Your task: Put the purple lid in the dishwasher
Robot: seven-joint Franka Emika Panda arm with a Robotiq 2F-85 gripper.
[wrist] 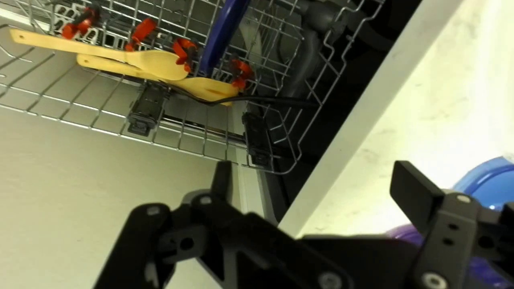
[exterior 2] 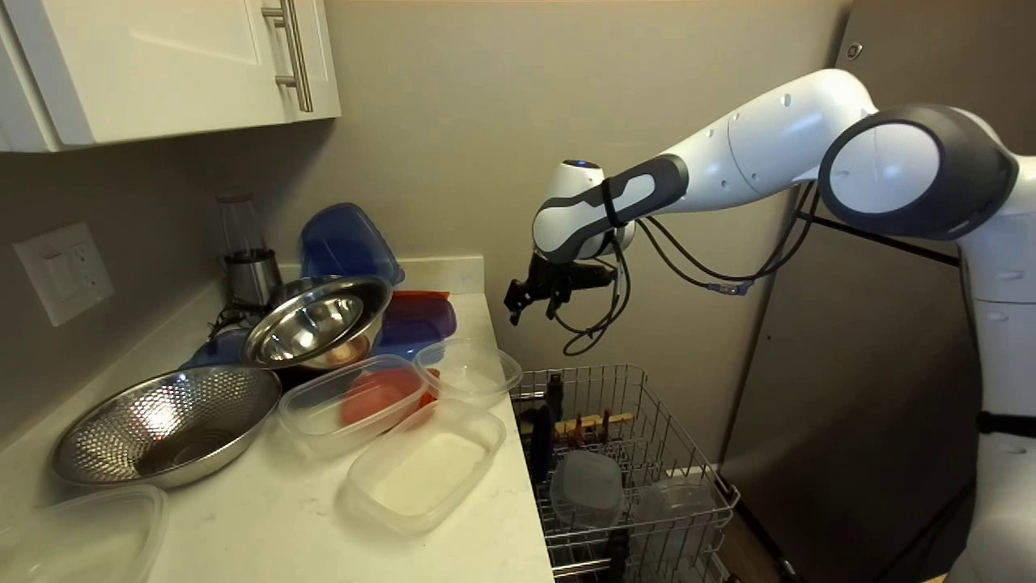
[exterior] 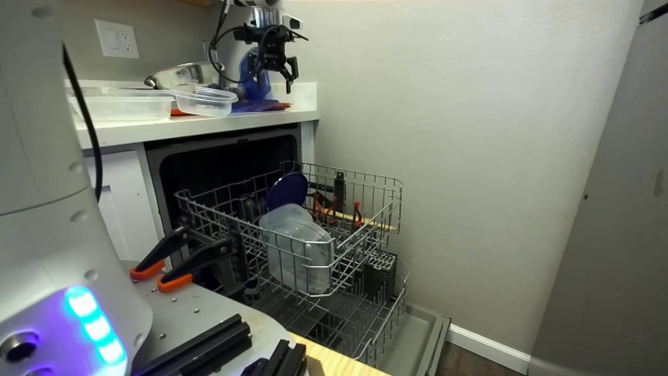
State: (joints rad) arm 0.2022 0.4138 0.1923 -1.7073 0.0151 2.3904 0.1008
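The purple lid (exterior 2: 429, 314) lies flat on the far end of the counter in an exterior view, beside a blue lid. Its edge also shows in the wrist view (wrist: 403, 233), mostly hidden behind my right finger. My gripper (wrist: 315, 184) is open with nothing between its fingers. It hangs just off the counter's right edge, right of the lids, in the second exterior view (exterior: 275, 86) (exterior 2: 532, 317). The dishwasher (exterior: 156, 156) is open below the counter, with its wire rack (exterior: 224, 215) pulled out. The rack also shows in the wrist view (wrist: 94, 128).
A dark blue lid (exterior: 287, 190) stands upright in the rack near clear containers (exterior: 300, 256) and wooden spoons (wrist: 156, 64). Clear tubs (exterior 2: 429, 470), a colander (exterior 2: 174, 421), steel bowls (exterior 2: 312, 328) and a blue lid leaning at the back (exterior 2: 348, 243) are on the counter. A wall stands behind.
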